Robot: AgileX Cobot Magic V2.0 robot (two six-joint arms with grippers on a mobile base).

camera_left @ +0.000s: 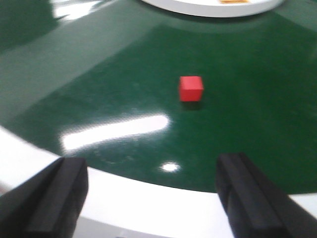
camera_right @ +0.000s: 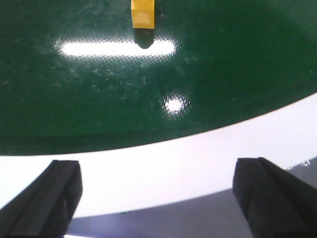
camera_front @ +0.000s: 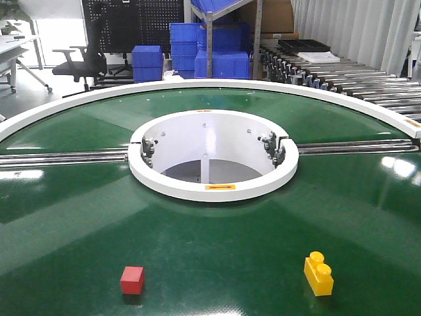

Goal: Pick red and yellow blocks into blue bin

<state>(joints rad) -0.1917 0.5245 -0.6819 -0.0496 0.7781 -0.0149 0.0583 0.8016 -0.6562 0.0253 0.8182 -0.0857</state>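
One red cube and one yellow brick sit on a big green round table, and two claws wait at its near edge.

The red cube is near and to the left. The yellow brick, with two round bumps on top, is near and to the right, well apart from the cube. The left claw has its two black fingers spread wide, holds nothing, and hangs over the white edge with the cube farther ahead. The right claw is spread wide too, with the brick far ahead of it. The shiny green top has one white ring in its middle. Far off in the room stand several blue boxes, one black chair on the left and metal rollers on the right.
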